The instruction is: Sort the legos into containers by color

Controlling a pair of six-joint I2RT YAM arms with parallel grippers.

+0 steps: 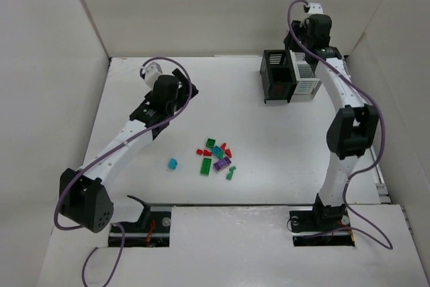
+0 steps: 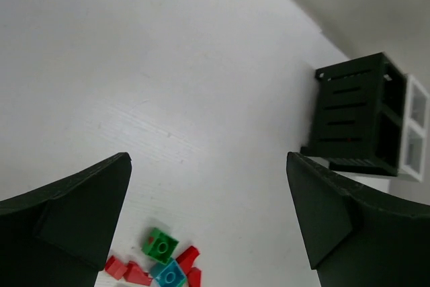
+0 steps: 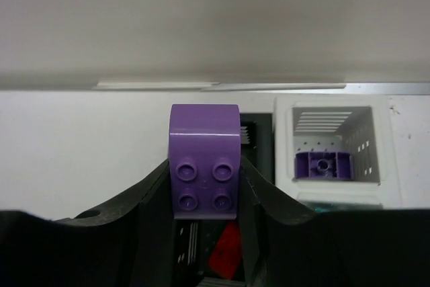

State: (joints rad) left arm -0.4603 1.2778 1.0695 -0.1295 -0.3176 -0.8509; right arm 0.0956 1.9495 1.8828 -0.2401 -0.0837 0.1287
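Several legos (image 1: 216,154) in green, red and purple lie in a loose pile at the table's middle, and one cyan brick (image 1: 173,164) sits apart to their left. The containers (image 1: 289,75), black and white joined bins, stand at the back right. My right gripper (image 3: 205,189) hangs over them, shut on a purple brick (image 3: 205,159). Below it, a white bin (image 3: 332,122) holds another purple brick (image 3: 324,165), and a red brick (image 3: 225,247) lies in a black bin. My left gripper (image 2: 208,223) is open and empty, above the table, with a green brick (image 2: 161,245) low between its fingers.
White walls close in the table on the left, back and right. In the left wrist view the black bin (image 2: 353,119) and white bin (image 2: 414,129) stand far right. Both arm bases sit at the near edge.
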